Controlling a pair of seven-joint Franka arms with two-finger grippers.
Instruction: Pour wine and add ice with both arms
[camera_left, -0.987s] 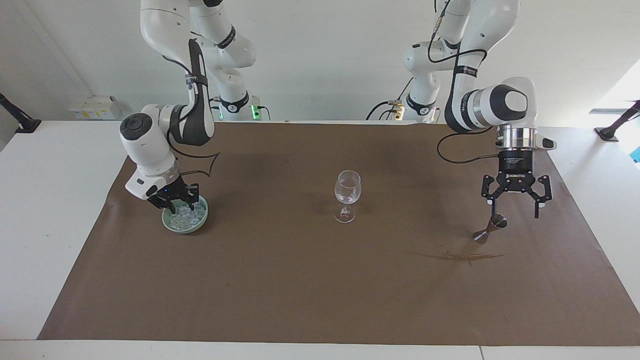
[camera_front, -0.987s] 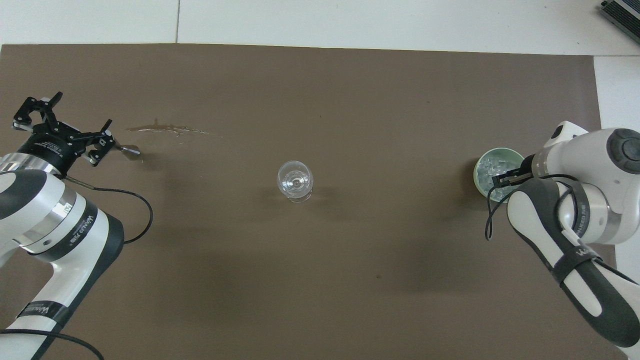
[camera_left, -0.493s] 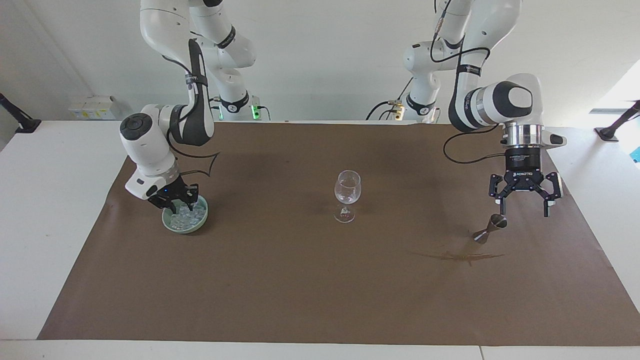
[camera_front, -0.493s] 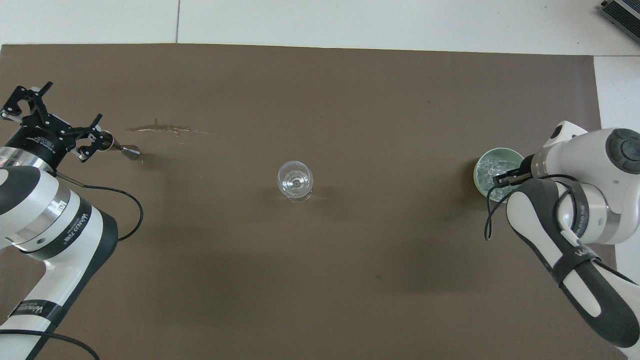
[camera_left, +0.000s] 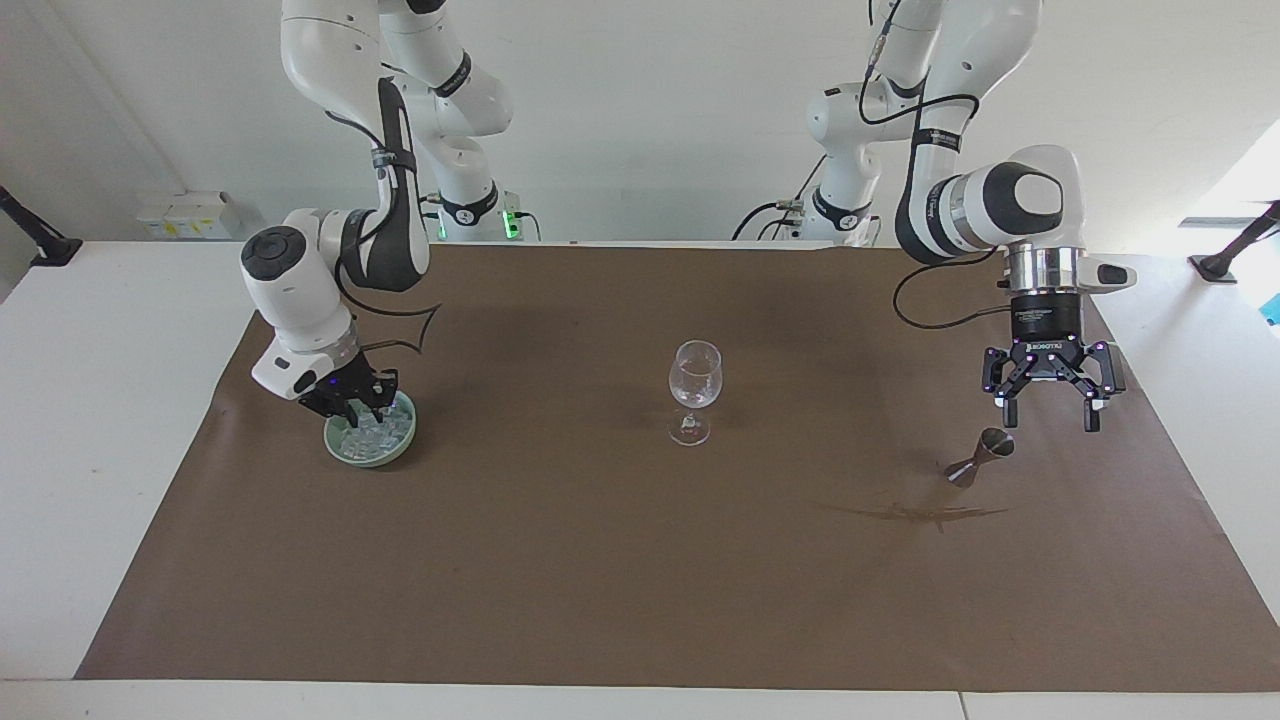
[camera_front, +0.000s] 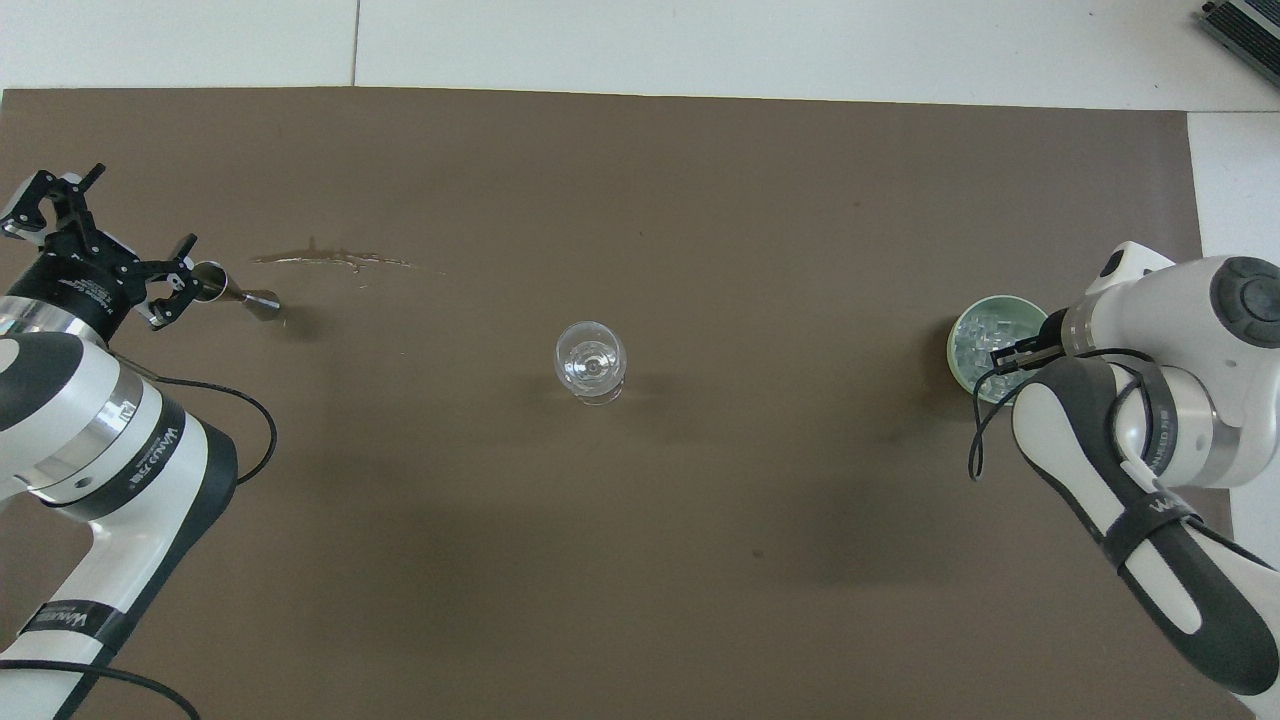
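Observation:
A clear stemmed wine glass (camera_left: 694, 388) (camera_front: 591, 361) stands upright mid-mat. The ice (camera_left: 378, 428) (camera_front: 980, 333) fills a pale green bowl (camera_left: 398, 447) (camera_front: 955, 355) toward the right arm's end. My right gripper (camera_left: 358, 405) (camera_front: 1005, 355) reaches down into that bowl among the cubes. At the left arm's end a small metal jigger (camera_left: 978, 458) (camera_front: 236, 294) rests tilted on the mat. My left gripper (camera_left: 1050, 418) (camera_front: 125, 225) hangs open well above and beside it, holding nothing. No wine is in view.
A brown mat (camera_left: 600, 580) (camera_front: 640, 560) covers the table. A dark spilled streak (camera_left: 915, 513) (camera_front: 330, 260) lies on it beside the jigger, farther from the robots. White table shows past the mat's edges.
My left gripper has drawn away from the jigger toward the table's end and stays open. The right gripper has closed further in the ice. Glass and jigger have not moved.

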